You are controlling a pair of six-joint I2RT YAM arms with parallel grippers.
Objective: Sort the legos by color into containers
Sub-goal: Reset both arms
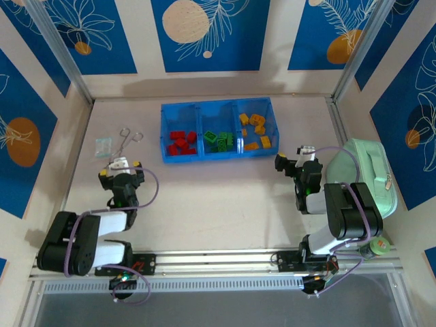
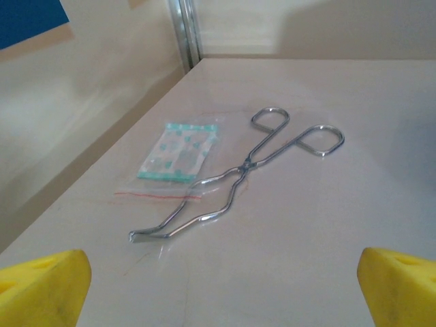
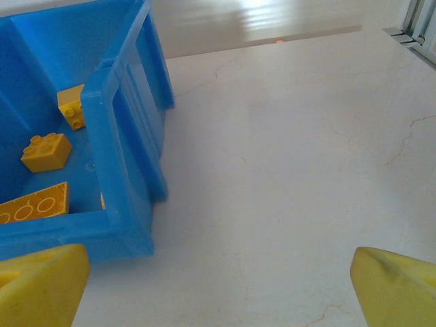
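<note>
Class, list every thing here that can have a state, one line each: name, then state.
Left gripper, open, empty.
Right gripper, open, empty.
Red legos, in the left compartment of the tray.
Green legos, in the middle compartment.
Orange-yellow legos, in the right compartment.
Tongs, lying flat on the table.
Mint-green case, zip state unclear.

Tongs [image 2: 235, 174], packet [image 2: 178, 151], mint-green case [image 1: 371, 170]

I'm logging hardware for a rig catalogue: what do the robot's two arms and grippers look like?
Both arms match: the left arm and right arm have black joint housings, white link sections and a thin purple cable looping alongside. The left gripper and right gripper are black with yellow fingertips.
</note>
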